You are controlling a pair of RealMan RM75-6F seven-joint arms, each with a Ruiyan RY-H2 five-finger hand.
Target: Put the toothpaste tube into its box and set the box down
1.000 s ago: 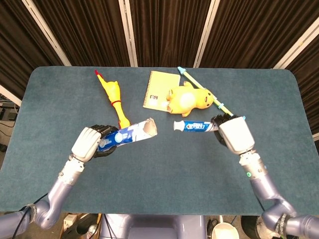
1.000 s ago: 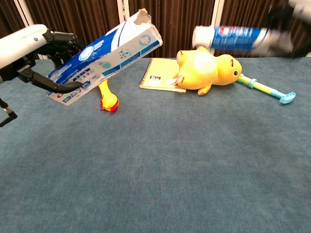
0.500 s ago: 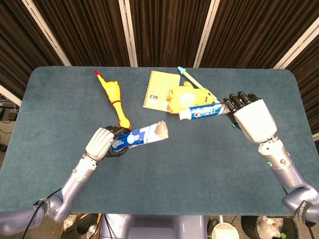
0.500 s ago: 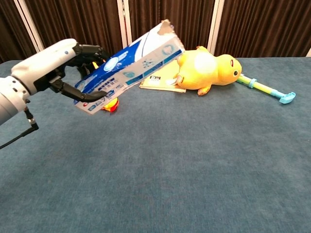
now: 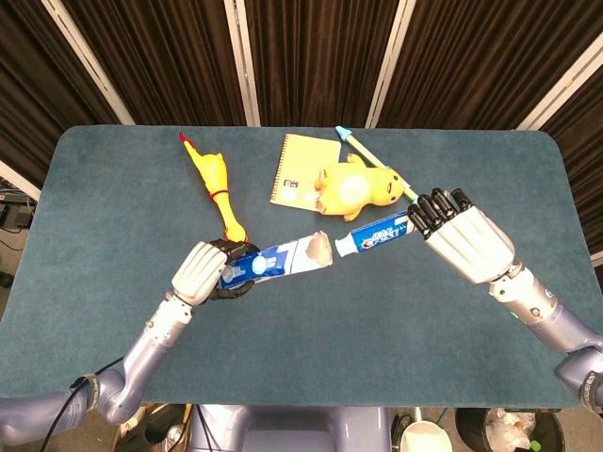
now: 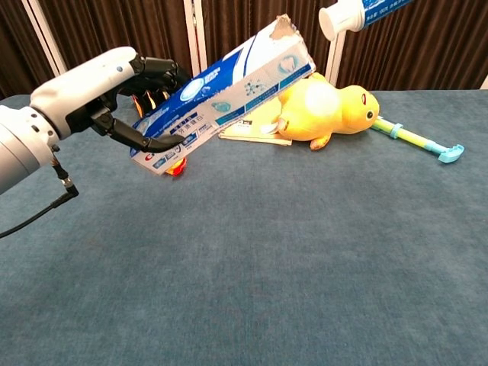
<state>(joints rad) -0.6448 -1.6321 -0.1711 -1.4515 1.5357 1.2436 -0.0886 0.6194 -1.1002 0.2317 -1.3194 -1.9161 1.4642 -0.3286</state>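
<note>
Left robot hand (image 5: 202,270) grasping box (image 5: 279,260) at frame centre; right robot hand (image 5: 464,240) grasping tube (image 5: 374,232), cap just beside box mouth.

toothpaste tube (image 5: 375,232) cap now nearer box (image 5: 279,259) mouth | box shifted inward

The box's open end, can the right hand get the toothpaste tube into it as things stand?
Probably yes. The left hand holds the box with its open end facing the toothpaste tube held by the right hand; cap and opening nearly meet, nothing between.
</note>
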